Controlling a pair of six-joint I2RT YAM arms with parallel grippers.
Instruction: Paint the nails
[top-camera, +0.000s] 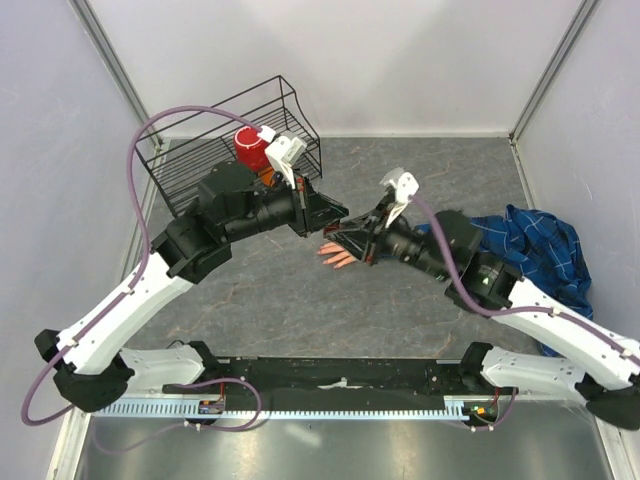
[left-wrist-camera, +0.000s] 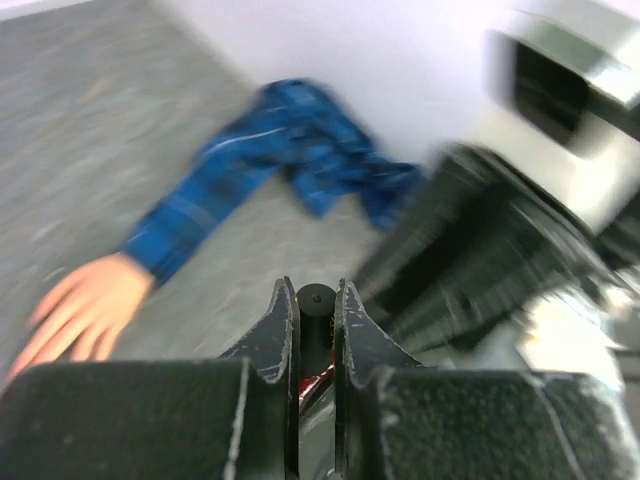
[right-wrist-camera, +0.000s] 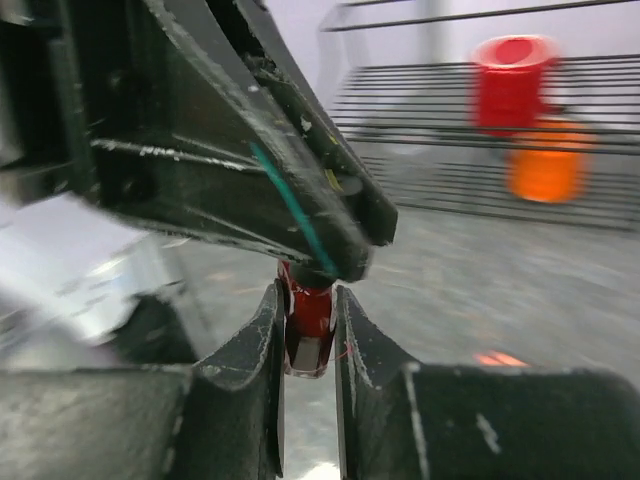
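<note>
A peach fake hand (top-camera: 338, 256) lies palm down on the grey table, and its blue plaid cuff (top-camera: 530, 245) trails off to the right. In the left wrist view the hand (left-wrist-camera: 80, 310) is blurred, and its nails are too small to make out. High above the hand my two grippers meet. My right gripper (right-wrist-camera: 307, 295) is shut on a small dark red polish bottle (right-wrist-camera: 308, 322). The left gripper (left-wrist-camera: 317, 290) is shut on the bottle's black cap (left-wrist-camera: 317, 305). Seen from above, the left gripper (top-camera: 338, 214) and right gripper (top-camera: 358, 238) nearly touch.
A black wire basket (top-camera: 200, 165) stands at the back left, holding a red cup (top-camera: 250, 148) and an orange object (right-wrist-camera: 545, 165). White walls close in the table on three sides. The bunched plaid shirt lies under the right arm.
</note>
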